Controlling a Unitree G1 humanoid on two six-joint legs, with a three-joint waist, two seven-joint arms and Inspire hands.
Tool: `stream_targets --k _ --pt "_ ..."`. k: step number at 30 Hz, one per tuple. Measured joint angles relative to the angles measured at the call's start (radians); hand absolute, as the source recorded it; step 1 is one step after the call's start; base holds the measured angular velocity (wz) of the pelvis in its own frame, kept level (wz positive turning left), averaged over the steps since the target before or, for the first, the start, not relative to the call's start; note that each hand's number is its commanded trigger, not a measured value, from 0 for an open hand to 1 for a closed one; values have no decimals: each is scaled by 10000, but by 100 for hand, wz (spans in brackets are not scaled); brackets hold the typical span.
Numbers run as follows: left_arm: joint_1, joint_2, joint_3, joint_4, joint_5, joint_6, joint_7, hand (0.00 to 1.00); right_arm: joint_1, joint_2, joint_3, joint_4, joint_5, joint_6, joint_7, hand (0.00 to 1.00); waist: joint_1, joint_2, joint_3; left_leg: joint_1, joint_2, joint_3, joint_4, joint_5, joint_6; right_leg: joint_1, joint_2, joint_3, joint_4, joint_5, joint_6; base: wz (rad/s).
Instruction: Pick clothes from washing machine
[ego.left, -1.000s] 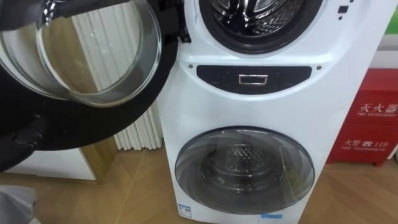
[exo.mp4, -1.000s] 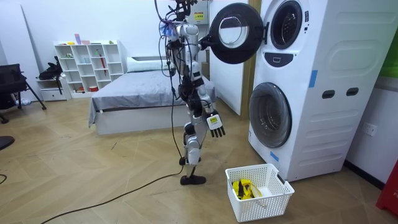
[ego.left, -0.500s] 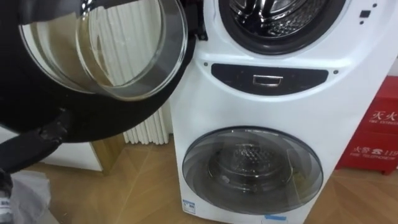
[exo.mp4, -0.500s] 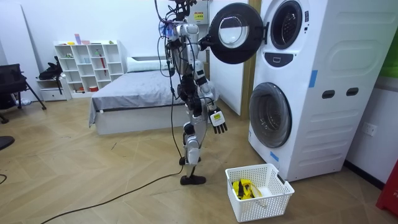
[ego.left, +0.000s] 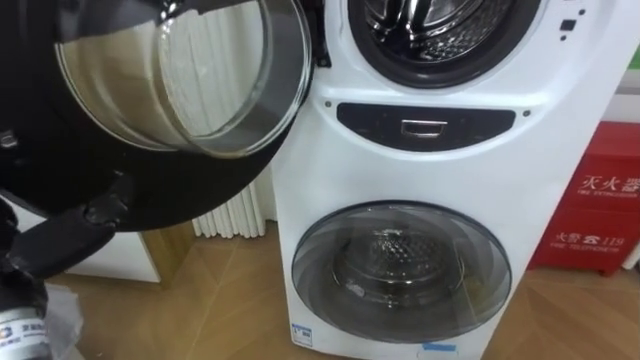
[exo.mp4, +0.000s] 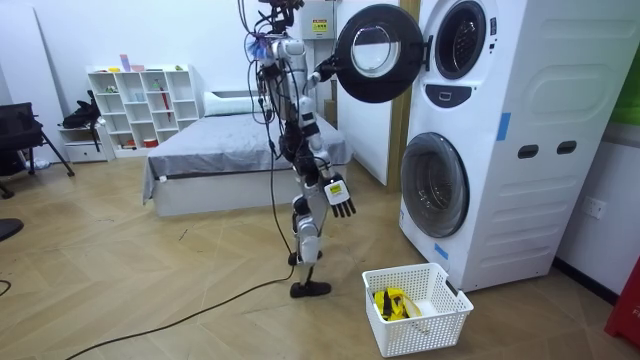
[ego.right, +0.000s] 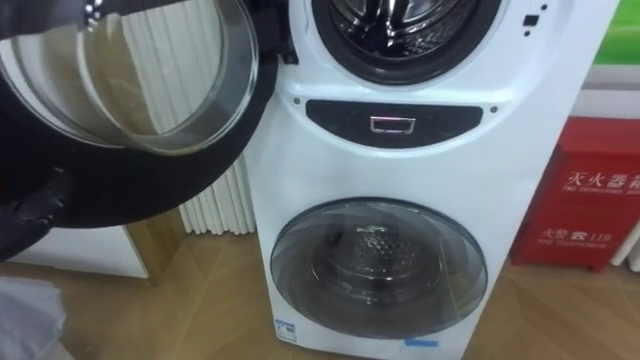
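**Position.** The robot is found standing before the stacked washing machine (ego.left: 440, 165), on the hinge side of the open upper door (ego.left: 200, 190).

**Hands.** The left hand (ego.left: 100, 212) is raised against the door's black rim. Its fingers merge with the dark rim, so it cannot be told whether they are spread or closed round it. The right hand (exo.mp4: 339, 194) hangs at hip level, fingers straight and a little apart, with nothing held.

**Task item.** The upper drum (ego.left: 440, 25) lies to the right of the left hand, past the door glass, and well above the right hand. Bare metal is seen in the part of the drum on show. The clothes are judged to lie deeper inside, but this cannot be confirmed. The lower door (ego.left: 400, 270), about level with the right hand, is shut. A white basket (exo.mp4: 440, 320) stands on the floor below and beyond the right hand, with a yellow item (exo.mp4: 390, 300) in it.

**Progress.** Retrieval is judged not yet begun.

**Risks.**
- If the left hand is withdrawn, the door may swing inward and strike the reaching arm.
- The right hand must be lifted far and routed round the door, so the rim may be clipped.
- A high reach into the drum may unsettle the stance.
- Clothes released at drum height may miss the basket, which sits off to one side.
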Motion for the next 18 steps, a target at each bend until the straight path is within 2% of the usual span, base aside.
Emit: stream_targets --k 2,4,5,7,8,10,11,12,13,14,15,16,17,18 --pt "-1 -28 -160 -102 -8 -2 2 0 -28 9 -36 3 -16 0 -70 0 -68 -7 -6 -122 107 496 -31 99 -6 -147 -76 15 1 58 38 11" --pt "-3 -169 -424 -195 -8 -12 62 0 -142 28 -55 190 -23 -19 -90 0 -193 -49 -23 -180 257 1288 -45 155 -4 -298 -123 351 0 190 91 7" --pt "-3 -168 -478 -193 -15 -9 63 0 -188 30 -59 264 -14 -14 -102 0 -250 -49 -22 -180 308 1519 -36 157 0 -311 -124 477 -1 221 101 14" --pt "-2 -189 -790 -187 -13 6 119 0 -228 39 -79 326 29 -12 -258 0 -417 -88 -38 -178 471 2350 -57 153 6 -442 -157 775 -2 341 127 12" --pt "-2 -190 -867 -184 -14 6 119 0 -235 48 -89 326 28 -12 -304 0 -469 -92 -36 -177 532 2590 -55 153 6 -484 -157 787 -14 399 121 22" --pt "-6 -193 -1444 -173 -14 -4 123 0 -228 74 -157 363 73 -12 -450 0 -660 -210 -67 -133 697 3461 -67 153 1 -653 -207 795 -15 544 69 35" --pt "-4 -196 -1640 -172 -12 -15 123 0 -218 80 -190 384 81 -12 -476 0 -661 -243 -76 -100 693 3637 -37 153 -4 -671 -267 789 -24 547 65 31" --pt "-8 -220 -2051 -124 15 -67 123 0 -218 138 -394 410 54 -15 -494 0 -658 -355 -73 -110 639 3728 136 105 -174 -664 -498 756 -44 537 57 0" --pt "7 -237 -2407 -81 20 -141 122 0 -256 203 -595 420 39 -15 -457 0 -466 -422 -24 -502 673 2363 1676 -488 -224 -803 -611 635 210 508 60 -33" --pt "7 -246 -2533 -94 28 -193 122 0 -301 228 -765 432 67 -17 -415 0 -305 -233 -20 -639 731 1140 2515 -1231 -313 -992 -531 450 577 411 -33 -73" --pt "-46 -236 -2587 -62 6 -322 119 0 -514 414 -845 416 179 -26 -342 0 -413 113 -8 -1109 1045 791 3355 -2053 34 -1357 -339 153 1968 120 -212 -46" --pt "-51 -161 -2625 17 -18 -332 113 0 -447 630 -798 416 127 -15 -169 0 -767 -145 2 -840 1420 1464 3269 -2107 29 -1332 -334 -53 2767 -193 -74 -4" --pt "-50 -176 -2705 67 -43 -331 114 0 -403 635 -764 407 134 -16 -100 0 -944 -227 -2 -683 1605 1865 3065 -2068 -25 -1322 -313 -148 2949 -312 -76 42" --pt "-49 -207 -3025 206 -125 -326 98 0 -343 537 -720 390 154 -19 -100 0 -980 -291 -60 -321 1760 2806 2273 -1881 -211 -1407 -311 -229 3291 -453 -233 48"
